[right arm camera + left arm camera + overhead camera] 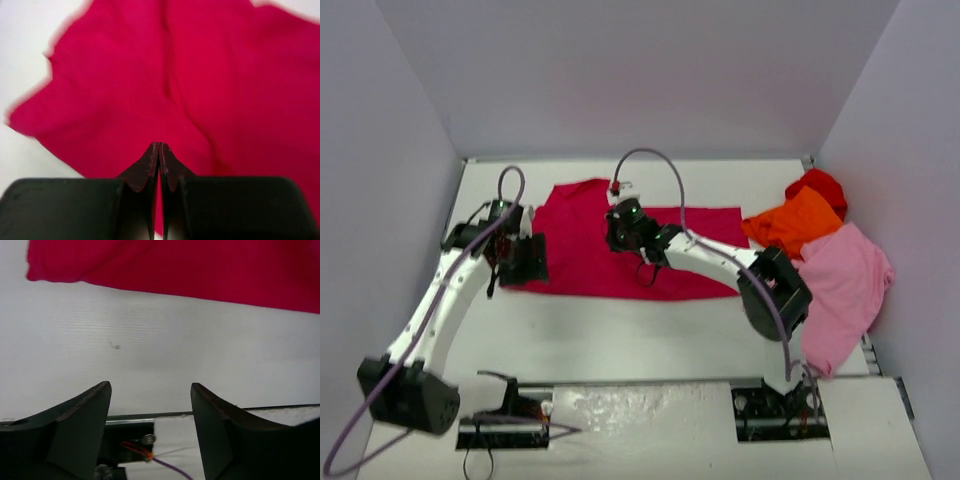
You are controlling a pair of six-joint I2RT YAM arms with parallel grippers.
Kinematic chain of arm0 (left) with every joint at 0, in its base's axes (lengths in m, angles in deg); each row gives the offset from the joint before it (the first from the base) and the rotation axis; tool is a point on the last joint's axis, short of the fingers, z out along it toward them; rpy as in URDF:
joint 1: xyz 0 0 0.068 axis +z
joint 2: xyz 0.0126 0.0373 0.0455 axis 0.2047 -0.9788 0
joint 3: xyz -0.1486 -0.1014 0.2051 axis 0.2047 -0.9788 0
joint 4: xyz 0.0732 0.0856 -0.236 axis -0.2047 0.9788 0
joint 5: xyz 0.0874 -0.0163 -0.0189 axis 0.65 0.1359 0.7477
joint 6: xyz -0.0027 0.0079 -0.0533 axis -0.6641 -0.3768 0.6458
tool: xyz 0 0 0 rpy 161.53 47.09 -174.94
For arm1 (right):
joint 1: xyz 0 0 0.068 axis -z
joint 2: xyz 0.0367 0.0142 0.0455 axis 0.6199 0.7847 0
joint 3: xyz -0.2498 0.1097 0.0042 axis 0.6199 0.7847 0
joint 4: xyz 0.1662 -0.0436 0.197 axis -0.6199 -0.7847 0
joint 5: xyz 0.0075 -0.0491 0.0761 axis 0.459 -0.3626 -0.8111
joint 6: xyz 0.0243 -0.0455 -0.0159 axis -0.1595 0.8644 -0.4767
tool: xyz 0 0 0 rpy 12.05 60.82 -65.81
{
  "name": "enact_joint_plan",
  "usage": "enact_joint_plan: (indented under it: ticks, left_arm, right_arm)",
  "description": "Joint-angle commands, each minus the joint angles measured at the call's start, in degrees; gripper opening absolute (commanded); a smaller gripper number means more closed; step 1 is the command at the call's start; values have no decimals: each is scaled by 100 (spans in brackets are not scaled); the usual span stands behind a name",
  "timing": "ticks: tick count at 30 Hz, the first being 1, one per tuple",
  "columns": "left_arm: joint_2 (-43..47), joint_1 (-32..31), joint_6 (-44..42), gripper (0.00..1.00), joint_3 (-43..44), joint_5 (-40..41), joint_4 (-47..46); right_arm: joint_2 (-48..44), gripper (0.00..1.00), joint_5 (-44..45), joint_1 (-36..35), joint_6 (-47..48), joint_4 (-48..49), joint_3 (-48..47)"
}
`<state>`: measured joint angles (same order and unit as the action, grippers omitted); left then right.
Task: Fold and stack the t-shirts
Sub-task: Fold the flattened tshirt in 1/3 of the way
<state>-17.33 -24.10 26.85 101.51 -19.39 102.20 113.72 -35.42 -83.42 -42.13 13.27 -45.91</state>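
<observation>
R gripper (159, 150): tips pressed tight together, no gap. No cloth shows betw. them, tho a thin nip can't be ruled out. It sits right over the crimson shirt (585, 255), above its middle/far part, w/ cloth filling the wrist view under the tips.

L gripper (150, 405): jaws wide apart, nothing in them. It's at the crimson shirt's left end. In the L wrist view the shirt's edge runs across the top, clear of the fingers, w/ bare table (620, 330) between.

Key relation: the crimson shirt lies spread flat, long axis left–right, so L is nearer its left end and R nearer its middle and right half. My read: L has to close the gap to the edge before it can pinch, and R must open first.

Other shirts all lie right of the crimson shirt:
- orange shirt (788, 222): just beside its right end, touching or not I can't tell.
- bright red shirt (817, 184): beyond the orange.
- pink shirt (845, 285): further right, towards the arm bases.

All 3 look bunched; stack prob. not begun.
</observation>
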Motion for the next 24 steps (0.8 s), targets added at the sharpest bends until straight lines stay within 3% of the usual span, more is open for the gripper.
enact_joint_plan:
  ticks: [1, 2, 4, 10, 16, 24]
  left_arm:
    - [-782, -72, 309, 19, -95, -1076, -927]
    - [-914, -86, 333, 10, -112, -1083, -1060]
    - [-1234, -130, 403, 0, -90, -1061, -1253]
    - [-2142, -254, 563, 0, 152, -780, -1706]
    - [-2662, -336, 1069, 0, 27, -265, -2449]
    - [-3006, -352, 1226, 0, -106, 180, -2587]
  right_arm:
    - [-1432, 0, 985, 292, 35, -618, 1733]
    - [-1673, 0, 994, 353, 12, -636, 1949]
    - [-1979, 0, 969, 628, -72, -734, 2307]
    - [-2585, 0, 1558, 1086, -95, -1238, 2923]
    - [-2406, 0, 1978, 1250, -54, -1620, 3010]
    - [-1836, 0, 1835, 1715, -117, -1590, 3210]
